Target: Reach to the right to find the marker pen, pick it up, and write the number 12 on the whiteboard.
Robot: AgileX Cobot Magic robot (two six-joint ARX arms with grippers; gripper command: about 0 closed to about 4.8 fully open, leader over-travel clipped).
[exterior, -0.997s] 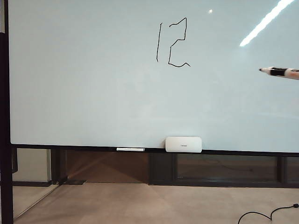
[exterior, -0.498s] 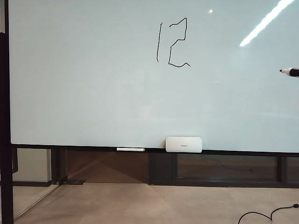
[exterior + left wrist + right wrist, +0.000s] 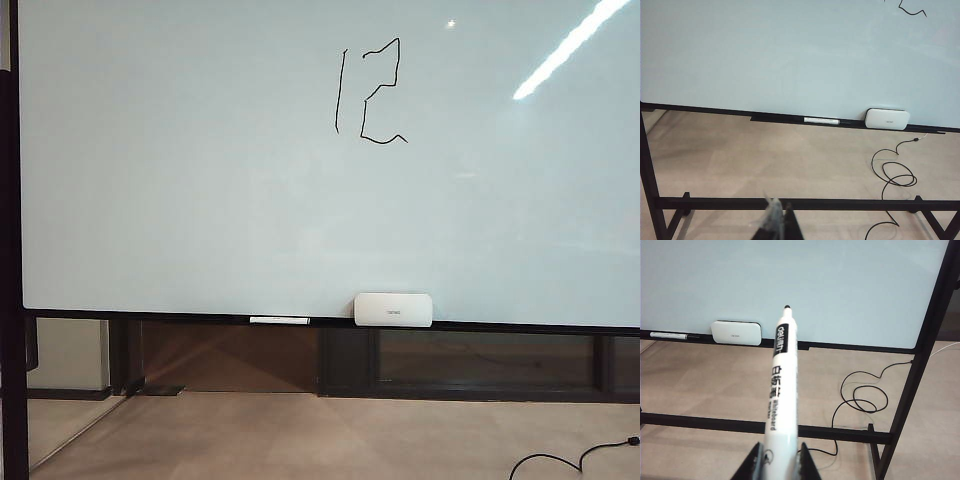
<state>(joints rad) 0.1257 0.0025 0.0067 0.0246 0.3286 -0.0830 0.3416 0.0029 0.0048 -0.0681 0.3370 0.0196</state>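
Now the marker pen [image 3: 781,390], a smooth white plastic cylinder with a dark tip, sits pinched in my right hand [image 3: 775,460], off the glossy whiteboard [image 3: 200,200] bearing angular number 12 [image 3: 368,90]; my left hand [image 3: 777,227] looks pressed together.

The pen [image 3: 781,385] is white with black print and a dark tip, uncapped, pointing toward the whiteboard [image 3: 200,180] without touching it. A wobbly black 12 [image 3: 370,92] sits high on the glossy board.

Left gripper [image 3: 776,226] clear-tipped black fingers [image 3: 791,227], right gripper [image 3: 776,464] black fingers [image 3: 805,465]
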